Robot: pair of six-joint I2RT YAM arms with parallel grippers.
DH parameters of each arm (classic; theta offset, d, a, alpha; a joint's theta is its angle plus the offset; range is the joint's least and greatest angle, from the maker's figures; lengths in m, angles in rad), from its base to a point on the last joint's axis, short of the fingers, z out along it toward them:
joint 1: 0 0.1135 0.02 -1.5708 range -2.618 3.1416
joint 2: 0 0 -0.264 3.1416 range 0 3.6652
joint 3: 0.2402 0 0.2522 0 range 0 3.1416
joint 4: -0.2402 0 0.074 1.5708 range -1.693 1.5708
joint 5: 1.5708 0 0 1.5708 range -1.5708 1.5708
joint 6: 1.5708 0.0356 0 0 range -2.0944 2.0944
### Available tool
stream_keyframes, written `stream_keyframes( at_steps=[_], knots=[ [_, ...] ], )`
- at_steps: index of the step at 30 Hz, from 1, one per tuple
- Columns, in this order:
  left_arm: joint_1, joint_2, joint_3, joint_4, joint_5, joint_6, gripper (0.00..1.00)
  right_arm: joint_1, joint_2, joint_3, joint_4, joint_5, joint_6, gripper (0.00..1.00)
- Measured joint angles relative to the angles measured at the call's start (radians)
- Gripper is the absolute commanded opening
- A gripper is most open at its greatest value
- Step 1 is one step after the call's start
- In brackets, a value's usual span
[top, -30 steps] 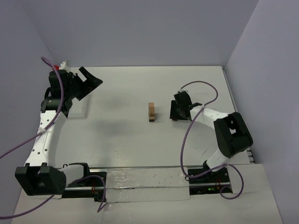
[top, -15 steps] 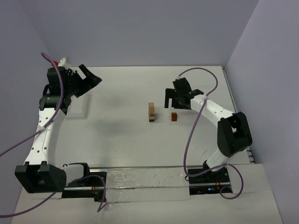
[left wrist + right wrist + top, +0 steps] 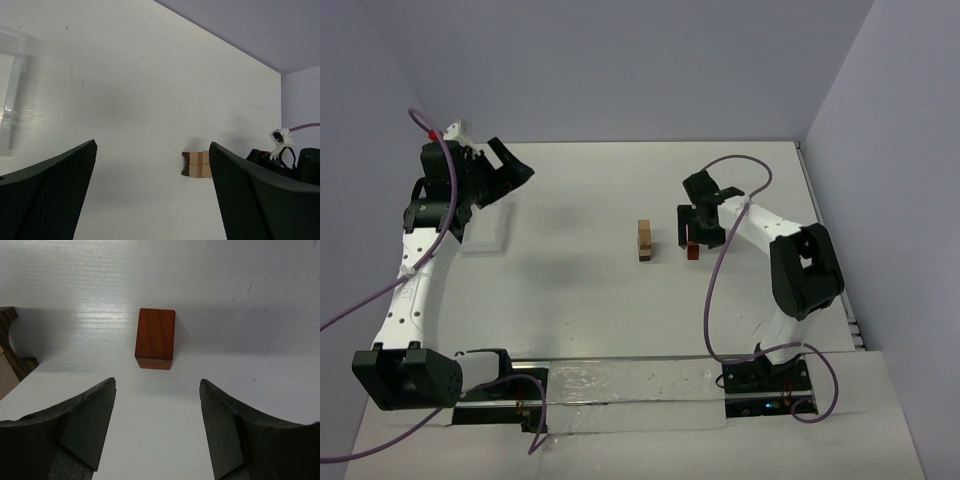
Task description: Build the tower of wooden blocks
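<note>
The wood block tower [image 3: 645, 240] is a short stack of tan cubes on a dark base at the table's middle; it also shows in the left wrist view [image 3: 196, 164], and its edge at the left of the right wrist view [image 3: 10, 352]. A loose reddish-brown block [image 3: 692, 250] lies on the table just right of it. My right gripper [image 3: 701, 226] hovers over that block, open. The block [image 3: 155, 338] sits ahead of the right gripper's tips [image 3: 157, 385], not between them. My left gripper [image 3: 506, 170] is far off at the back left, open [image 3: 152, 147] and empty.
A clear plastic tray [image 3: 485, 228] rests under the left gripper, and its rim shows in the left wrist view [image 3: 11, 95]. The walls close in at the back and right. The right arm's purple cable [image 3: 720, 290] loops over the table's right side.
The right gripper let the reddish-brown block go onto the table beside the tower and pulled back with wide jaws. It has since returned over the block with the jaws narrower. The left arm barely moved.
</note>
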Motion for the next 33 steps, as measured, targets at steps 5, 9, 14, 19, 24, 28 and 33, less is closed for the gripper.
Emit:
stream_keyframes(
  at_steps=[5,9,14,19,24,28,33],
  knots=[
    [0.002,0.006,0.0,-0.004,-0.002,0.0,0.99,-0.005,0.032,0.017,-0.025,-0.003,0.0,0.74],
    [0.003,0.012,0.0,-0.004,-0.002,0.0,0.99,-0.017,0.064,0.043,-0.039,-0.012,0.0,0.75],
    [0.003,0.016,0.0,-0.004,-0.001,-0.001,0.99,-0.03,0.11,0.088,-0.049,-0.027,0.004,0.75],
    [0.011,0.028,0.0,-0.005,0.009,-0.005,0.99,-0.031,0.129,0.13,-0.065,-0.042,0.006,0.72],
    [0.039,0.043,0.0,-0.005,0.01,-0.009,0.99,-0.033,0.143,0.142,-0.068,-0.05,0.006,0.7],
    [0.044,0.045,0.0,-0.004,0.014,-0.01,0.99,-0.033,0.15,0.142,-0.071,-0.052,0.009,0.7],
    [0.052,0.045,0.0,-0.004,0.03,-0.022,0.99,-0.033,0.151,0.142,-0.071,-0.052,0.015,0.68]
  ],
)
